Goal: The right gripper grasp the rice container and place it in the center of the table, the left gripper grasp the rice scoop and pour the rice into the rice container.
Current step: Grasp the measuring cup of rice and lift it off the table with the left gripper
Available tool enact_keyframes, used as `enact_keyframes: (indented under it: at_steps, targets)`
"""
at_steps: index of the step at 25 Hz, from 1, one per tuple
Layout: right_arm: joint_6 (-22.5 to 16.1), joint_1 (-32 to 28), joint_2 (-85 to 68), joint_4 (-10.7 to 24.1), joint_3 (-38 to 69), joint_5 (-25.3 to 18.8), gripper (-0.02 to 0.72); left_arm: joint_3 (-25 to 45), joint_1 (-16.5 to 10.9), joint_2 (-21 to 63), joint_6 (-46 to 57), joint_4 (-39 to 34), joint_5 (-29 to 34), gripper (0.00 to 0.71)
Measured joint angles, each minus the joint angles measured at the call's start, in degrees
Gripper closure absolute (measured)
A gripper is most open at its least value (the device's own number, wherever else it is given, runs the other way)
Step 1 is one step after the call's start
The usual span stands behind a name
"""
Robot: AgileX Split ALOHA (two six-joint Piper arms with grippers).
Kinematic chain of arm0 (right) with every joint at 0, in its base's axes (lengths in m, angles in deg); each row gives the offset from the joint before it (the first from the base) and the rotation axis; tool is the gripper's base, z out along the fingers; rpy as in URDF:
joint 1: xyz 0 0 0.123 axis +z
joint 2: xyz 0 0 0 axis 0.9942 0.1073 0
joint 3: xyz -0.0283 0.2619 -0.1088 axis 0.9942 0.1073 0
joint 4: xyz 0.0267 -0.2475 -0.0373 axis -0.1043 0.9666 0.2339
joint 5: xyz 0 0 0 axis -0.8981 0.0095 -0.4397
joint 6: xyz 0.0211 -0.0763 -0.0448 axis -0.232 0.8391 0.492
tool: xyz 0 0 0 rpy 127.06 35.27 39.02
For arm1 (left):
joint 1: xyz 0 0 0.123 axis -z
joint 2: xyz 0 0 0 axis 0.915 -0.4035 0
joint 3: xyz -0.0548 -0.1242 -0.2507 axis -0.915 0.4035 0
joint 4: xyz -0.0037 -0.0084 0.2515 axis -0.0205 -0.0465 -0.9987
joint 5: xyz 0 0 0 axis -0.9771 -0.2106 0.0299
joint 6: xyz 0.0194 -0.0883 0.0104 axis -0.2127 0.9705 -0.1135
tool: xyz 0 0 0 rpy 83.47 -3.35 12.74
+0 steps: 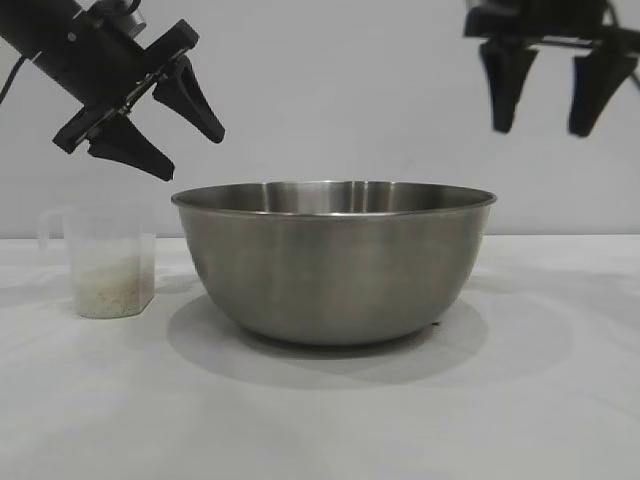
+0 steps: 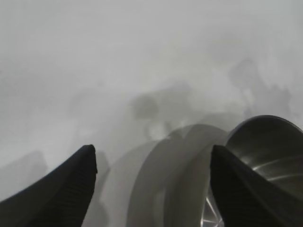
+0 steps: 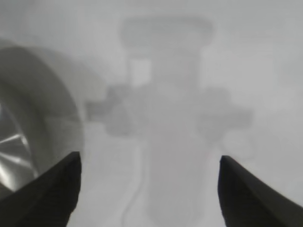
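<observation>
The steel rice container (image 1: 333, 258) stands on the white table (image 1: 540, 400) near its middle. It also shows in the left wrist view (image 2: 270, 156) and the right wrist view (image 3: 23, 142). The clear rice scoop (image 1: 108, 262), with rice (image 1: 113, 285) in its lower part, stands upright to the left of the container. My left gripper (image 1: 195, 155) hangs open in the air above the scoop, tilted, touching nothing. My right gripper (image 1: 540, 130) hangs open high above the container's right rim, empty. The scoop does not show in either wrist view.
The table stretches bare in front of and to the right of the container. A plain pale wall stands behind.
</observation>
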Motion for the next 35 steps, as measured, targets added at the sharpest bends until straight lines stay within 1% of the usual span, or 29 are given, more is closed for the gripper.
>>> enact_keyframes:
  at_steps: [8,18,28,32,35]
  targets:
    - [0.0,-0.8,-19.5,0.9,15.5,-0.5,0.172,0.0,0.0,0.0,0.0,0.0,0.0,0.258]
    - [0.0,-0.8,-50.1,1.0,40.0,-1.0,0.172,0.0,0.0,0.0,0.0,0.0,0.0,0.258]
    - [0.0,-0.8,-82.7,1.1,64.6,1.6,0.172,0.0,0.0,0.0,0.0,0.0,0.0,0.258]
    - [0.0,-0.8,-93.7,1.2,70.5,3.4,0.172,0.0,0.0,0.0,0.0,0.0,0.0,0.258]
    - [0.0,-0.8,-100.6,1.2,71.6,4.9,0.172,0.0,0.0,0.0,0.0,0.0,0.0,0.258]
